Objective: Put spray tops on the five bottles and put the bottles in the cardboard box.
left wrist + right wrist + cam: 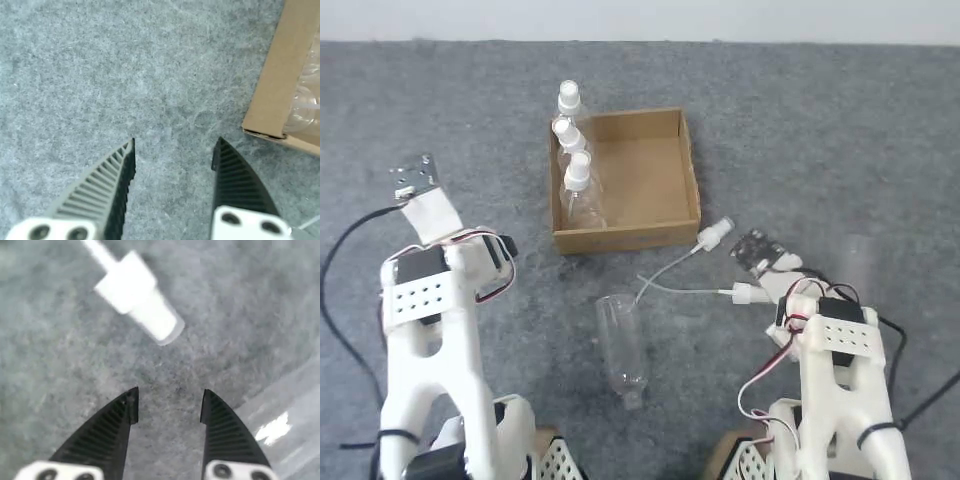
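The cardboard box (650, 175) sits at the middle back of the table. Three clear bottles with white spray tops (580, 185) stand in a row along its left wall. A bare clear bottle (621, 348) lies on its side in front of the box. Two loose spray tops with long tubes lie to its right, one (716, 234) by the box's front corner and one (751, 293) nearer. My right gripper (760, 255) (169, 399) is open just short of a spray top (137, 297). My left gripper (415, 180) (172, 145) hovers open over bare carpet, left of the box corner (280, 90).
Grey carpet covers the whole table. A faint clear bottle (860, 265) lies at the right, beside the right arm, and its glassy edge (280, 425) shows in the right wrist view. Arm cables trail by both bases.
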You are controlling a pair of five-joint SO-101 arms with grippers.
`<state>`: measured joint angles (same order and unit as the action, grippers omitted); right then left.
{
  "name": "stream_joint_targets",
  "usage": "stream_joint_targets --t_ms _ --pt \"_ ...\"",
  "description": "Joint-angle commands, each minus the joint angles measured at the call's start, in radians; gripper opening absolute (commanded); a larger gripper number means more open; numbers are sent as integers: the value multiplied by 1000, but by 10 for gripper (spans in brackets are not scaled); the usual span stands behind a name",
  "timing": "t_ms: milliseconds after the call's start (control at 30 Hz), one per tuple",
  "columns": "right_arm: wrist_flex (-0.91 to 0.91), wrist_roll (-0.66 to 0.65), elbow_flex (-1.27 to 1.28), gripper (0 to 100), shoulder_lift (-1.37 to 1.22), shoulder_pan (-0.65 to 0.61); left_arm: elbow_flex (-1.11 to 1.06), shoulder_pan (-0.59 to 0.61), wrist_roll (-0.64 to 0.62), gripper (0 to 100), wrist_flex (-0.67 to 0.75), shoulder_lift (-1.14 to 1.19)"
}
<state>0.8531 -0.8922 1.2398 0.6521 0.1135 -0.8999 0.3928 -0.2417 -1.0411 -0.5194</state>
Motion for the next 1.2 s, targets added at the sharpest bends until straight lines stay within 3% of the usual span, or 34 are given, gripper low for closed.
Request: stream_joint_targets --t_ms 0,133,267,467,767,1000,1167 --pt "2 137 -66 148 41 10 7 2 -3 235 25 -2" --pt "27 135 -129 149 41 18 7 2 -3 235 25 -2" --pt "197 140 -288 154 41 16 7 2 -3 235 25 -2" --pt "430 288 -552 299 30 39 7 2 -3 235 26 0" --pt "433 373 -614 307 10 136 7 2 -3 235 26 5" --pt "348 423 -683 307 -189 272 7 2 -3 235 26 5" --pt "389 330 -792 299 -303 374 5 2 -3 235 26 6"
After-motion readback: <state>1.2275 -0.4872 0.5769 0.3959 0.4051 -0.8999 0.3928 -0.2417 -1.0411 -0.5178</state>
